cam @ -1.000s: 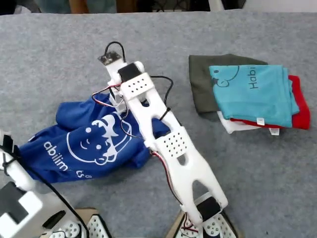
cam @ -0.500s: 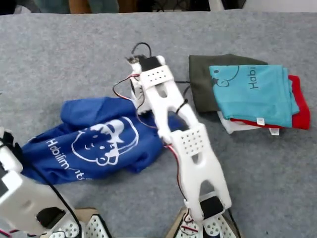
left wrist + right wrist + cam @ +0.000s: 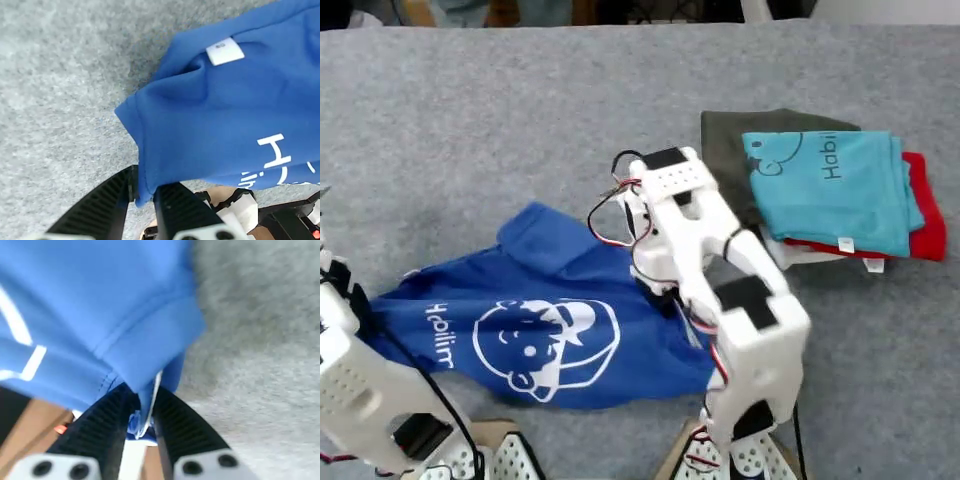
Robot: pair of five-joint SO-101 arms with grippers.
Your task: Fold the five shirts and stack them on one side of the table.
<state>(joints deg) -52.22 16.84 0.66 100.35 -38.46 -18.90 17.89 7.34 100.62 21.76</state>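
Note:
A blue shirt (image 3: 545,325) with a white face print is stretched out near the table's front edge, print up. My left gripper (image 3: 145,194) is shut on its hem at the corner by a white label (image 3: 225,51); that arm (image 3: 345,350) stands at the front left. My right gripper (image 3: 142,412) is shut on a bunched fold of the same shirt (image 3: 100,305), under the right arm (image 3: 690,215) at the shirt's right end. At the right lies a stack of folded shirts: teal (image 3: 830,190) on top, then red (image 3: 928,228), white (image 3: 788,250) and dark olive (image 3: 730,160).
Grey cloth covers the table (image 3: 470,110), with open room across the back and left. The arm bases (image 3: 740,455) sit at the front edge. The stack lies close to the right arm's elbow.
The right arm has drawn back toward the front, pulling the shirt's right end with it. The bunched shirt is now spread wide between both grippers, and the print has shifted nearer the front.

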